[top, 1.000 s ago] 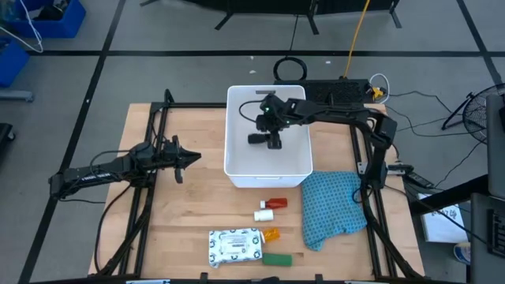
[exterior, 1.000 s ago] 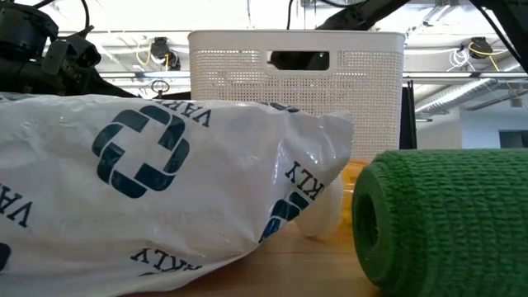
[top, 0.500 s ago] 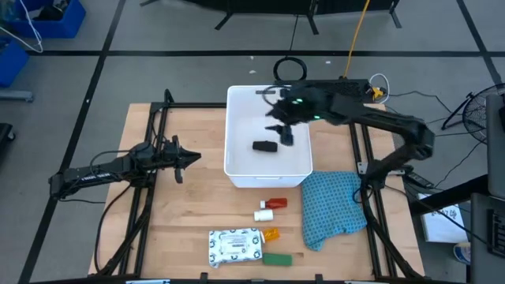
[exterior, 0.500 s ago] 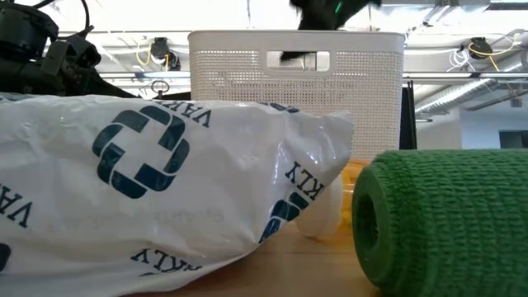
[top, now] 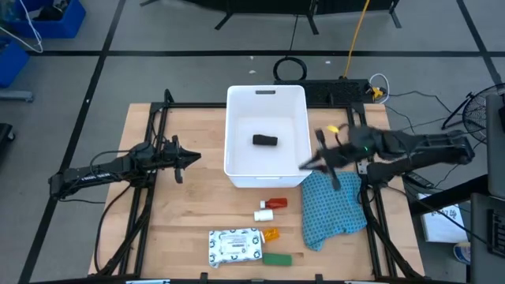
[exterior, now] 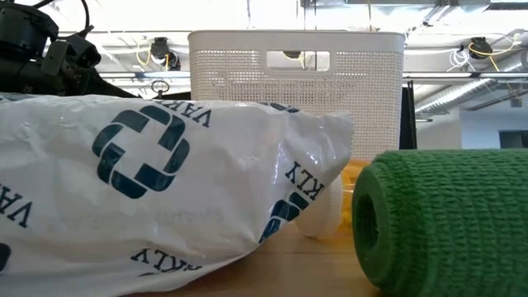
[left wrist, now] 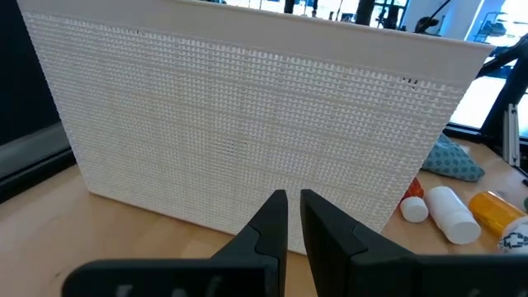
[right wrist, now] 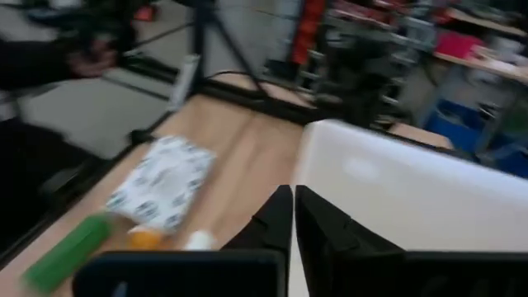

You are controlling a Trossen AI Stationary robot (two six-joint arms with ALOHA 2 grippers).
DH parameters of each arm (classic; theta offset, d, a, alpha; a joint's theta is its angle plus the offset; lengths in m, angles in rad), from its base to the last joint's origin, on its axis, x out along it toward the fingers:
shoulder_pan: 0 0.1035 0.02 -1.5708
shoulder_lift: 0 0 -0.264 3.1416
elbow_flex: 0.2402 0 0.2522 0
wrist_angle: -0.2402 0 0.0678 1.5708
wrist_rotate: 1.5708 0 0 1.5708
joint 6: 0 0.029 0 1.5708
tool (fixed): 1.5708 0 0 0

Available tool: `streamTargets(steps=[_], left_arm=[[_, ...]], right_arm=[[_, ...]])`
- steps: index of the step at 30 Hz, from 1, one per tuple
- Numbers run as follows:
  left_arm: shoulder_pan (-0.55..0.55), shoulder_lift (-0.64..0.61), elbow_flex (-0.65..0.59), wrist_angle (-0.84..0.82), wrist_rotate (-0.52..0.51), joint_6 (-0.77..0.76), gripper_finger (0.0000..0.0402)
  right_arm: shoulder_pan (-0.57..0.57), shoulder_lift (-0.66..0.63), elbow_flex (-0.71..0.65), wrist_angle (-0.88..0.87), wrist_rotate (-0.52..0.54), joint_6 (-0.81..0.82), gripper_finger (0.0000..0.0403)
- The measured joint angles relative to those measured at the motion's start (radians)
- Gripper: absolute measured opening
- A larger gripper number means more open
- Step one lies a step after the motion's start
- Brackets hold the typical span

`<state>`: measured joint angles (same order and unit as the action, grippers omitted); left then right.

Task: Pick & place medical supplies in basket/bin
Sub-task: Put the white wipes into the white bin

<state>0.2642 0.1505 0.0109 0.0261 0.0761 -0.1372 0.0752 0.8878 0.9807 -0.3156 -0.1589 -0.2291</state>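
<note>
Progress is small: only the black block [top: 265, 141] lies inside the white rectangular plastic tub [top: 239, 171], five small supplies wait on the near table, the right gripper [top: 322, 158] hangs closed and empty beside the tub's right wall, and the left gripper [top: 179, 161] waits slightly open at the left.

Blue patterned cloth [top: 333, 207] lying on the wooden table [top: 189, 213], near its right edge; blue bins [top: 47, 20] on the floor behind.

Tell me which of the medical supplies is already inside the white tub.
The black block. It alone lies on the floor of the white tub; the others lie on the table.
</note>
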Motion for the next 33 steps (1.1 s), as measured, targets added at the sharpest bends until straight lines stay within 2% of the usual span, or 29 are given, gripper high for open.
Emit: streamTargets(steps=[2,5,8,11,15,20,24,27,33], left_arm=[[0.0,0.0,0.0,0.0,0.0,0.001,0.0042],[0.0,0.0,0.0,0.0,0.0,0.001,0.0042],[0.0,0.0,0.0,0.0,0.0,0.002,0.0042],[0.0,0.0,0.0,0.0,0.0,0.003,0.0042],[0.0,0.0,0.0,0.0,0.001,0.002,0.0042],[-0.004,0.0,0.0,0.002,0.032,-0.048,0.0042],[-0.015,0.0,0.0,0.003,0.036,-0.044,0.0042],[-0.017,0.0,0.0,0.002,0.032,-0.072,0.0042],[-0.043,0.0,0.0,0.052,0.133,-0.113,0.0042]], right_arm=[[0.04,-0.09,-0.109,0.03,-0.001,-0.004,0.0002],[0.038,-0.249,-0.273,0.104,0.019,0.044,0.0002],[0.029,-0.389,-0.43,0.242,0.031,0.13,0.0001],[0.051,-0.47,-0.552,0.376,0.025,0.18,0.0001],[0.065,-0.511,-0.686,0.449,0.028,0.16,0.0001],[0.064,-0.532,-0.786,0.632,0.028,0.158,0.0001],[0.064,-0.53,-0.818,0.663,0.044,0.13,0.0001],[0.064,-0.53,-0.842,0.729,0.117,0.095,0.0001],[0.063,-0.53,-0.858,0.744,0.157,0.059,0.0001]])
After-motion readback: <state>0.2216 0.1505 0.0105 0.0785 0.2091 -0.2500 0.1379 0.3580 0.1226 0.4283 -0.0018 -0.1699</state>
